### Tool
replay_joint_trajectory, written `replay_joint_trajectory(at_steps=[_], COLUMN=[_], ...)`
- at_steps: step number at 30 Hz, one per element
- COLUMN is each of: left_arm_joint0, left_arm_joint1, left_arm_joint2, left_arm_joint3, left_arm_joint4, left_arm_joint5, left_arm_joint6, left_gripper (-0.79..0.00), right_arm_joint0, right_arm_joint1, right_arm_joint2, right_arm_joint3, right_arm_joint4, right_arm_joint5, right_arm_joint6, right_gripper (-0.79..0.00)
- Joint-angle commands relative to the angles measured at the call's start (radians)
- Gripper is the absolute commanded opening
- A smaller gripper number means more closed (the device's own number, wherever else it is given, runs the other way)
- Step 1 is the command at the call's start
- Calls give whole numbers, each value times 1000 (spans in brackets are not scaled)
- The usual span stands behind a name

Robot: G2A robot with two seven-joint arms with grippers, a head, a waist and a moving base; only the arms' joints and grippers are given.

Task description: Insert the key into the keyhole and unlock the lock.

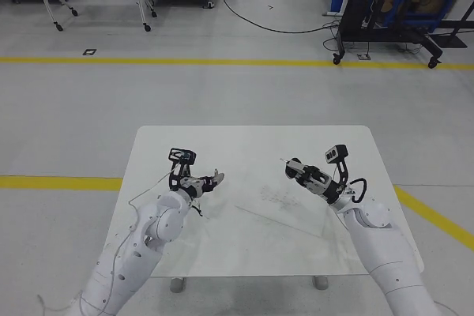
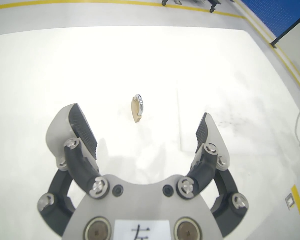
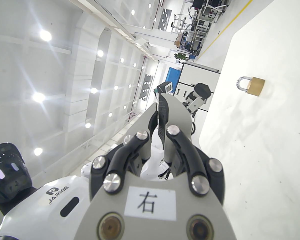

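A brass padlock (image 2: pixel 136 109) with a silver shackle rests on the white table (image 2: pixel 215 63) between the two arms. My left gripper (image 2: pixel 139 117) hovers low over the table just short of the lock, open, with nothing between its ribbed pads. The same left gripper (image 1: pixel 214 178) sits left of the table's middle. My right gripper (image 1: pixel 291 166) is lifted at the right and turned on its side, shut on a thin key whose tip pokes out toward the middle. Past the pressed fingertips of this right gripper (image 3: pixel 161 98), the padlock (image 3: pixel 252 86) lies farther off.
The table (image 1: pixel 253 237) has rounded corners and faint scuff marks near its middle. A white cable (image 2: pixel 299 126) hangs by its right edge. Yellow floor lines and a wheeled black cart (image 1: pixel 387 31) lie well beyond the far edge.
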Motion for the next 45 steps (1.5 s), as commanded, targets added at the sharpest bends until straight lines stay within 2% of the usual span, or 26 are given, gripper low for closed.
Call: replay_joint_trajectory(at_steps=[1, 6, 12, 16, 20, 23, 26, 32, 33, 34, 35, 36, 45], left_arm_joint0=[-30, -79, -146, -185, -216, -239, -255, -278, -282, -285, -287, -290, -275], left_arm_joint1=[-11, -30, -57, -81, -102, -116, -128, -147, -150, -153, -156, -158, -165], left_arm_joint2=[24, 70, 142, 185, 216, 233, 241, 253, 254, 254, 254, 252, 233], left_arm_joint3=[36, 107, 183, 223, 260, 290, 313, 363, 370, 376, 381, 385, 364], left_arm_joint4=[-25, -21, 60, 95, 110, 113, 112, 135, 136, 137, 137, 135, 154], left_arm_joint5=[10, 7, 31, 64, 85, 97, 110, 131, 130, 129, 129, 128, 121], left_arm_joint6=[-28, -76, -93, -74, -82, -108, -125, -141, -144, -144, -144, -146, -153], left_gripper=[0, -6, -18, -114, -280, -342, -394, -419, -456, -560, -711, -785, -785], right_arm_joint0=[0, 0, 0, 0, 0, 0, 0, 0, 0, 0, 0, 0, 0], right_arm_joint1=[0, 0, 0, 0, 0, 0, 0, 0, 0, 0, 0, 0, 0], right_arm_joint2=[0, 0, 0, 0, 0, 0, 0, 0, 0, 0, 0, 0, 0], right_arm_joint3=[0, 0, 0, 0, 0, 0, 0, 0, 0, 0, 0, 0, 0], right_arm_joint4=[0, 0, 0, 0, 0, 0, 0, 0, 0, 0, 0, 0, 0], right_arm_joint5=[0, 0, 0, 0, 0, 0, 0, 0, 0, 0, 0, 0, 0], right_arm_joint6=[0, 0, 0, 0, 0, 0, 0, 0, 0, 0, 0, 0, 0], right_gripper=[-785, -785, -785, -785, -785, -785, -785, -785, -785, -785, -785, -785, -785])
